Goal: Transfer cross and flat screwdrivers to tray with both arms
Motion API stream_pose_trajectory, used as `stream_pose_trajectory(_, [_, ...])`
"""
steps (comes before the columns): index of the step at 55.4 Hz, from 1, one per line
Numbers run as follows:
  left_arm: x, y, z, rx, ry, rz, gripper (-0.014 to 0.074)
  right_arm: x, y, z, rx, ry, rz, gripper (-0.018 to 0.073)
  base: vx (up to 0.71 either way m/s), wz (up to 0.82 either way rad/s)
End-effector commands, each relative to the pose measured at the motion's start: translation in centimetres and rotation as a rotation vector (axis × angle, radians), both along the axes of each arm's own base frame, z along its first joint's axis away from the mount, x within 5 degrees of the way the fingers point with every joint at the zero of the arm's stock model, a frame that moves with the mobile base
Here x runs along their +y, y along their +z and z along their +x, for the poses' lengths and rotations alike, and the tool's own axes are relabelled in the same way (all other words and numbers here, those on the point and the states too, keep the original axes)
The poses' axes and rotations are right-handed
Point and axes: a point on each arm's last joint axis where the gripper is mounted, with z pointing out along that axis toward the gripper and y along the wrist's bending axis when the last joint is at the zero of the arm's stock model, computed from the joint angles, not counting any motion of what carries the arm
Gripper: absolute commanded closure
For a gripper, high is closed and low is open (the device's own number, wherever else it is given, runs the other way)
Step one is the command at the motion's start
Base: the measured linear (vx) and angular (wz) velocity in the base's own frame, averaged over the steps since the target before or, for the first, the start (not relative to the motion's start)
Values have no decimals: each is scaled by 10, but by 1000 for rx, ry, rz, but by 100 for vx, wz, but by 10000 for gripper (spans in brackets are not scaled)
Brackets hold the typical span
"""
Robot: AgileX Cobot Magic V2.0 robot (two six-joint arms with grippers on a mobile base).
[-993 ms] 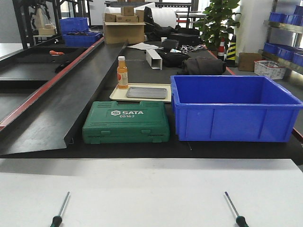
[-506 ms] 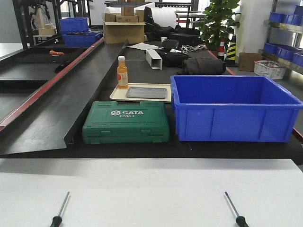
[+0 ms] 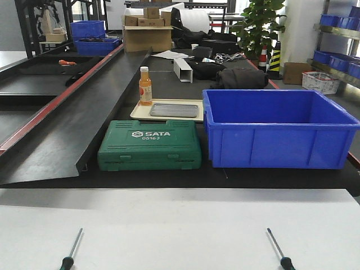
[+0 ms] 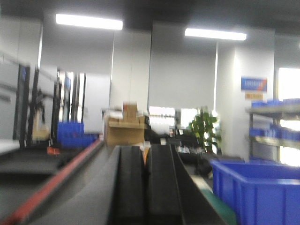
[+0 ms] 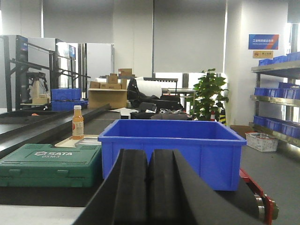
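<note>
On the white desk point(image 3: 180, 225), left screwdriver point(image 3: 73, 246) and right screwdriver point(image 3: 278, 247) lie well apart from the tray point(image 3: 174, 110). Light, stiff, slick-shafted; grab handles, I'd judge. Left gripper point(image 4: 145, 152) and right gripper point(image 5: 149, 154) closed, empty.

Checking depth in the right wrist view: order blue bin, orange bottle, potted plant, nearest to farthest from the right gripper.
1. Blue bin, straight ahead of the right gripper.
2. Orange bottle, left, beyond the green case.
3. Potted plant, far back, right.

There are two slim steel screwdrivers with black-and-green handles point(image 3: 72, 247) point(image 3: 277, 246). Beyond them are one shallow grey metal tray point(image 3: 174, 111), one green plastic case point(image 3: 149, 145) and one orange bottle point(image 3: 145, 87).
</note>
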Motion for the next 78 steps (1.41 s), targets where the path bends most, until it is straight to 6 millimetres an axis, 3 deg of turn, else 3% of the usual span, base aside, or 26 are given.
stream_pose_trajectory(1, [0, 44, 2, -55, 20, 42, 596, 0, 42, 7, -5, -1, -2, 566, 0, 0])
stream_pose_trajectory(8, [-1, 64, 29, 61, 24, 54, 592, 0, 57, 36, 109, 0, -4, 563, 0, 0])
stream_pose_trajectory(20, [-3, 41, 86, 324, 20, 67, 535, 1, 39, 82, 294, 5, 65, 504, 0, 0])
stream_pose_trajectory(26, [-4, 29, 106, 413, 18, 74, 447, 1, 30, 97, 351, 3, 78, 419, 0, 0])
stream_pose_trajectory(35, [-6, 8, 137, 542, 13, 81, 230, 1, 16, 114, 435, 0, 77, 216, 0, 0])
stream_pose_trajectory(41, [-8, -7, 157, 599, 1, 59, 130, 1, 3, 125, 508, -3, 78, 99, 0, 0])
stream_pose_trajectory(49, [-9, -26, 186, 751, 3, 82, 97, 1, -8, 135, 571, -6, 101, 78, 0, 0])
stream_pose_trajectory(61, [-12, -34, 245, 1067, 13, 105, 97, 1, -11, 136, 586, -7, 126, 78, 0, 0])
stream_pose_trajectory(71, [-35, -39, 291, 1194, -63, 243, 100, 2, -15, 134, 635, -7, 164, 78, 0, 0])
stream_pose_trajectory(78, [-42, -55, 319, 1299, -84, 193, 100, 2, -16, 134, 654, -7, 170, 78, 0, 0])
